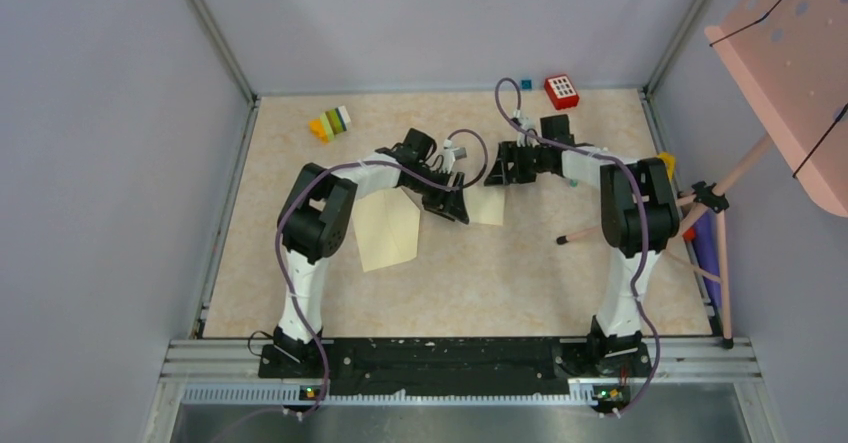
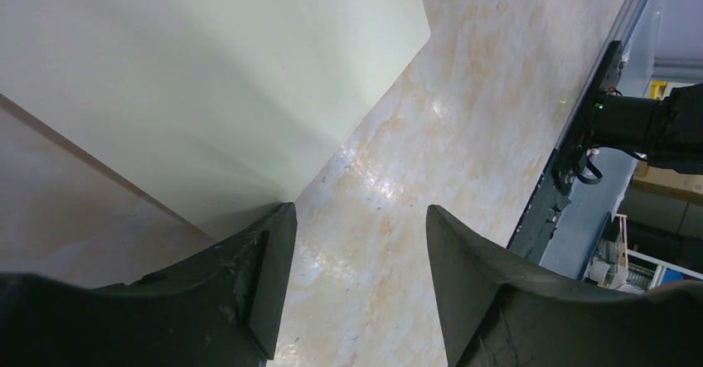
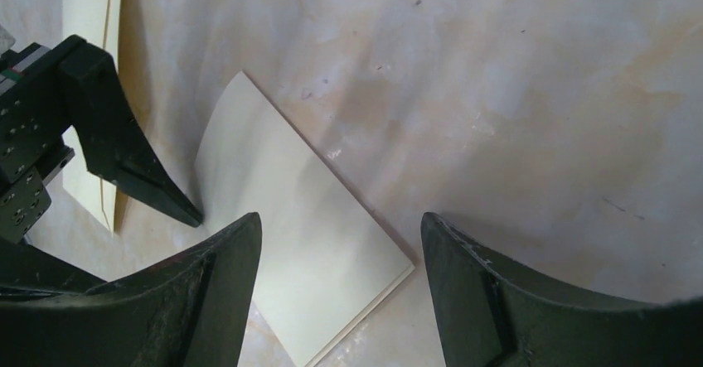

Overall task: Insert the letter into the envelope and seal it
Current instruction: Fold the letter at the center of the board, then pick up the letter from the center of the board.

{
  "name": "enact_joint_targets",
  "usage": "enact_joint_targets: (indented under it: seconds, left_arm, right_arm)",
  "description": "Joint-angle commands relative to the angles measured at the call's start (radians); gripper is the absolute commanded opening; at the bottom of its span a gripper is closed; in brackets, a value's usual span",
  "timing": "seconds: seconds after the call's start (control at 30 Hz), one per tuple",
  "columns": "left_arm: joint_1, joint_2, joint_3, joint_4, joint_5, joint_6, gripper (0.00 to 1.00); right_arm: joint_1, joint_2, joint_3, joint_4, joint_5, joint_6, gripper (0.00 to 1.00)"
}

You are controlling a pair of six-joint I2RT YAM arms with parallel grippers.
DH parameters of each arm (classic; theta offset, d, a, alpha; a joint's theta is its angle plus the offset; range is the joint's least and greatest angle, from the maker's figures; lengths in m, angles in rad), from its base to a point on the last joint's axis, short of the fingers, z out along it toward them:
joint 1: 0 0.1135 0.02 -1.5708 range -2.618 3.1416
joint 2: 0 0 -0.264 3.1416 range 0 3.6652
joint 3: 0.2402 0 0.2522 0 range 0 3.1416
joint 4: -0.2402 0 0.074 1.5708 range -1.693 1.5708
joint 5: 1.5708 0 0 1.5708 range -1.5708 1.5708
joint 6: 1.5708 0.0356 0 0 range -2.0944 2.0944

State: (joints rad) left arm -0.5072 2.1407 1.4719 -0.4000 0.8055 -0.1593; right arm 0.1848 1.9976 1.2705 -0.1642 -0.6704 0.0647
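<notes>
I see a pale cream-yellow paper envelope [image 1: 385, 228] and folded cream letter [image 3: 307, 251] flat on marbled beige tabletop [image 1: 500, 273]; left end effector [image 2: 358, 210] and right end effector [image 3: 340, 218] both wide, empty.

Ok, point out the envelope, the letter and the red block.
envelope [image 1: 385, 228], top view, middle of its face.
letter [image 3: 298, 243], right wrist view, middle of the sheet.
red block [image 1: 561, 91], top view, its dotted top face.
</notes>
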Motion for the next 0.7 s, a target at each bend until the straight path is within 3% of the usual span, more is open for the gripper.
enact_joint_targets:
  seconds: [0.0, 0.23, 0.67]
  left_arm:
    - [-0.002, 0.029, -0.007, -0.002, -0.118, 0.013, 0.64]
    - [-0.003, 0.029, 0.009, -0.023, -0.211, 0.008, 0.59]
    - [-0.004, 0.047, 0.049, -0.066, -0.345, -0.024, 0.58]
  right_arm:
    - [-0.006, 0.039, 0.037, 0.001, 0.054, 0.024, 0.70]
    - [-0.007, 0.076, 0.103, -0.148, -0.027, -0.054, 0.69]
    - [-0.006, 0.124, 0.182, -0.424, -0.164, -0.207, 0.67]
